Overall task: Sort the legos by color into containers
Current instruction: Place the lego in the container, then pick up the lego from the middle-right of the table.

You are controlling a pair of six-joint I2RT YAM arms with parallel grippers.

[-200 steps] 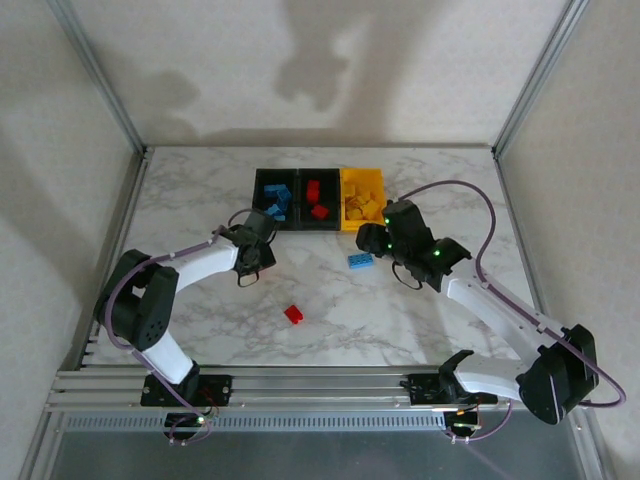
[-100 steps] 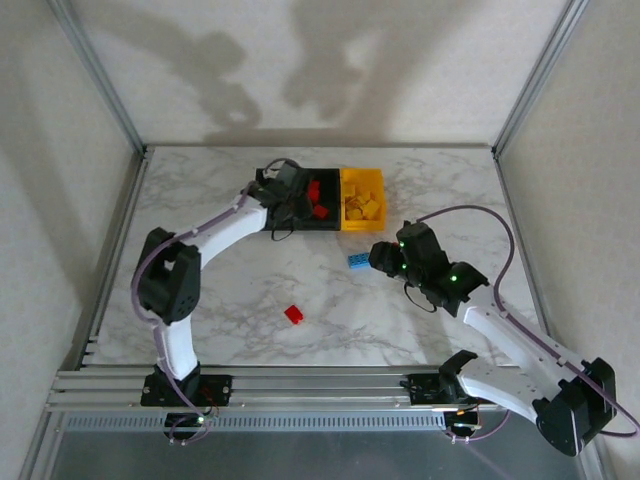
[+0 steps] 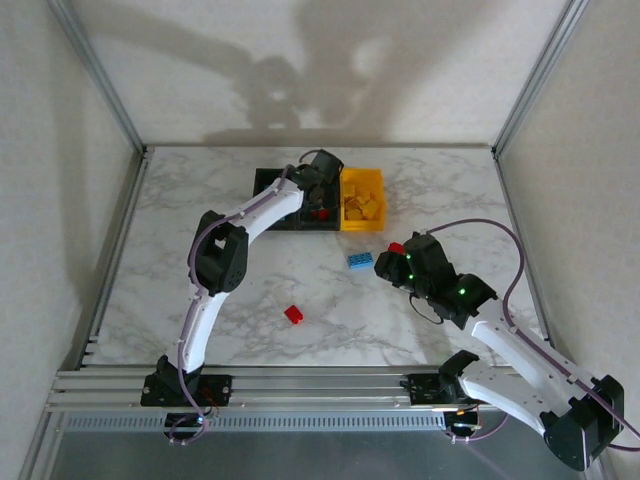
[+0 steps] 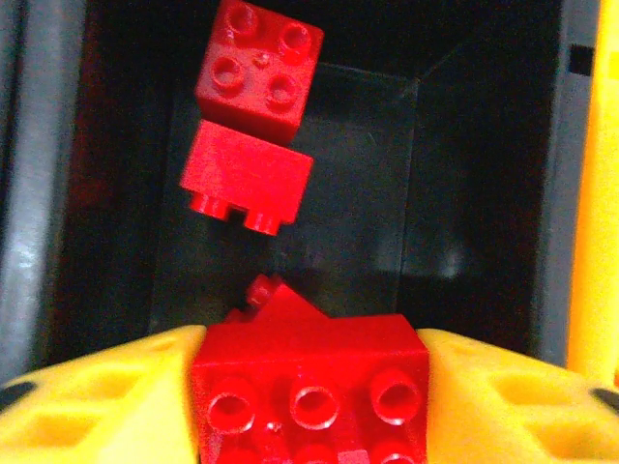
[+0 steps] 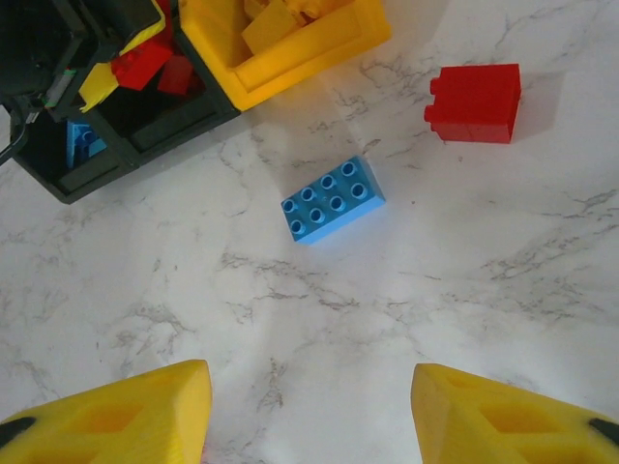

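red lego (image 4: 311, 391) cropped in left end effector (image 4: 309, 338)

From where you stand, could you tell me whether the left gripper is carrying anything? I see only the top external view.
Observer: Yes, the left gripper has a red brick between its fingers, above the middle black bin.
Operator: Thank you. What lies in that bin?
Observer: Three more red pieces: a studs-up brick touching a tipped brick on its side, and another partly hidden behind the held brick.
Operator: And the right gripper?
Observer: The right gripper is open and empty, with a blue brick on the table ahead.
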